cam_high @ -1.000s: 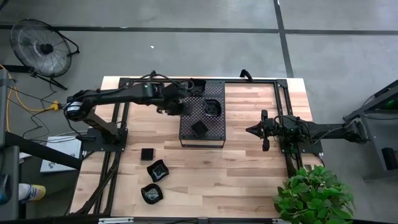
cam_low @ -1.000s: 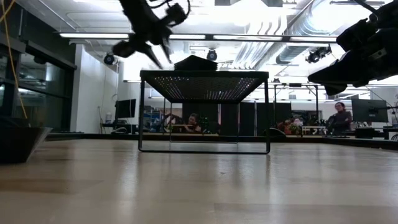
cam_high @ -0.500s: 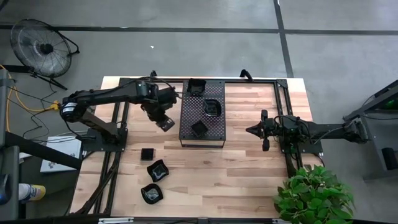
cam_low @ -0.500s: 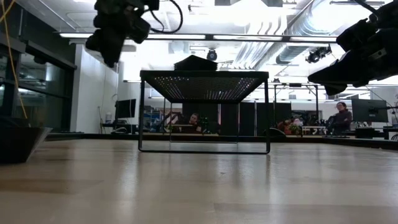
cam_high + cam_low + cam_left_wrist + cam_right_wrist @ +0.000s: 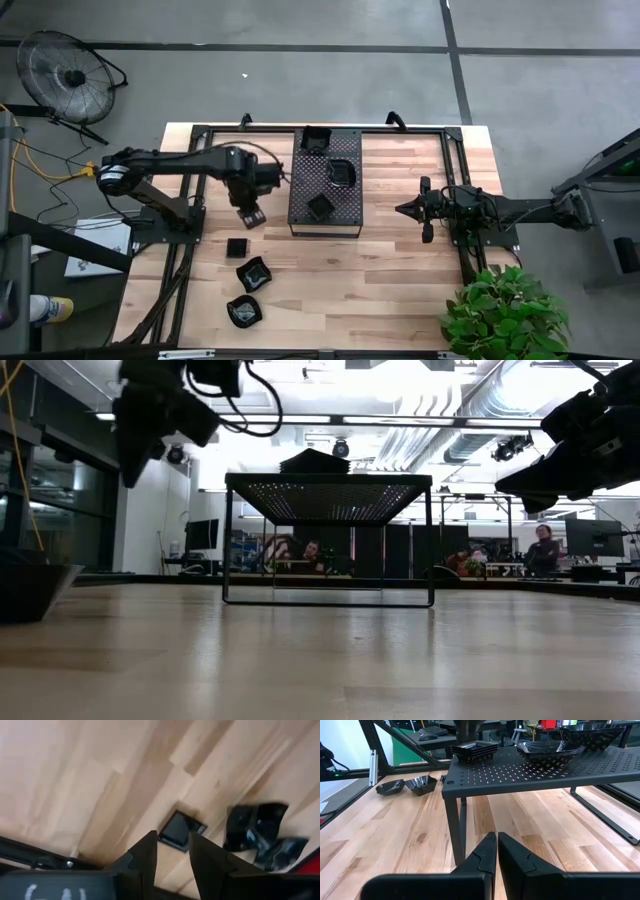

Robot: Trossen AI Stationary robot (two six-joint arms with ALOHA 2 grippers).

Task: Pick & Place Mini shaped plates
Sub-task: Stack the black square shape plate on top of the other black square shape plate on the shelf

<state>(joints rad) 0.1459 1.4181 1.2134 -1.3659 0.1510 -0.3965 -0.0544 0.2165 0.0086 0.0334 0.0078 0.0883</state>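
My left gripper hangs open and empty above the bare wood, left of the perforated black tray. In the left wrist view its fingers frame a small square black plate lying flat on the table below. That plate and two wavy-edged ones rest on the table at the near left. Three small stacks of plates sit on the tray top. My right gripper is shut and waits right of the tray.
The tray stands on thin legs with open room under it. Black frame rails run along the table's left and right sides. A potted plant stands at the near right corner. People sit in the room behind.
My left gripper has drawn away from the tray's far-left part. It has gone toward the table's left and near edges, and now hangs over the wood near the square plate. The plates have not moved.
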